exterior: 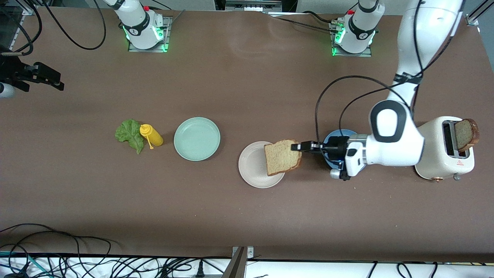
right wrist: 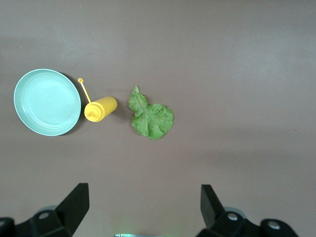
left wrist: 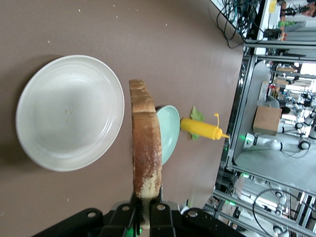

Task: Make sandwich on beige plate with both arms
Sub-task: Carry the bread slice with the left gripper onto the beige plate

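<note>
The left gripper [exterior: 298,147] pinches a bread slice [exterior: 282,156] on edge over the beige plate [exterior: 251,168]. The right gripper [right wrist: 143,202] hangs wide open above bare table, away from the lettuce leaf [exterior: 129,134], which lies beside a yellow mustard bottle [exterior: 151,135] and a mint-green plate [exterior: 197,138]. A second slice [exterior: 466,134] stands in the white toaster [exterior: 444,154].

Bread slice [exterior: 283,156] over plate [exterior: 251,170]; bottle [exterior: 151,135] beside lettuce [exterior: 129,134].

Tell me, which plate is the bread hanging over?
The round pale beige plate. The brown bread slice in the left claw hangs over it, not the mint-green plate or blue plate.
</note>
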You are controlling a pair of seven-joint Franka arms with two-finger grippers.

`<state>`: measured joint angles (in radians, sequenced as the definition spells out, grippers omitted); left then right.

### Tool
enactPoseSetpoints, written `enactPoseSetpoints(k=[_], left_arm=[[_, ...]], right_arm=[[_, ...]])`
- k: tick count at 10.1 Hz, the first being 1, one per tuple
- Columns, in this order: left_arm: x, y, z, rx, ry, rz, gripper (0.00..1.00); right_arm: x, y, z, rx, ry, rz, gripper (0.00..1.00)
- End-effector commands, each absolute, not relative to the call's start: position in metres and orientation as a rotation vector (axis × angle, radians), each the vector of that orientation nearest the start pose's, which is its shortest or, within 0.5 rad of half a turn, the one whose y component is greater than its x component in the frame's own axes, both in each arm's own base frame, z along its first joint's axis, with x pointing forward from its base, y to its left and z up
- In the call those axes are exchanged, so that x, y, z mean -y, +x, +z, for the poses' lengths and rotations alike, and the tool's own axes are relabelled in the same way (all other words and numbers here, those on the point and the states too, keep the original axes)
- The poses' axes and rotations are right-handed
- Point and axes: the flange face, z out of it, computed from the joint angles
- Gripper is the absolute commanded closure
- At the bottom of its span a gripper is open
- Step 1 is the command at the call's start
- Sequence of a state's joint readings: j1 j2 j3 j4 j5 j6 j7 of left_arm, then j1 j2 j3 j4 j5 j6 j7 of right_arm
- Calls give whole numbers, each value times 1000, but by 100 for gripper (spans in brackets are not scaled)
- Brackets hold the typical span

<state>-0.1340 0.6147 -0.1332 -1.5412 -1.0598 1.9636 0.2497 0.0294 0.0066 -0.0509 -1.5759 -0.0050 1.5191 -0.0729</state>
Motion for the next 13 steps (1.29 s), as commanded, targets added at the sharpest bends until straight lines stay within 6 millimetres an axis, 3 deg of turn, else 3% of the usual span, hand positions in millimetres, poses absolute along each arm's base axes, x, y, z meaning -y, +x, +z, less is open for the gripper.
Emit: enactPoseSetpoints(k=[1,2,5,13], left_arm=[[244,666,289,-110,2123,-201,100],[245,667,280,-127,2126,-196,100],[276,658,255,-158,2150,-184,100],[309,640,210,-179,2227,-163,100]], right_arm=[[11,547,618,67,-3141,101,0],[11,547,618,67,-3141,101,0],[11,547,618,67,-3141,101,0],[12,547,617,62,-3141,104,0]])
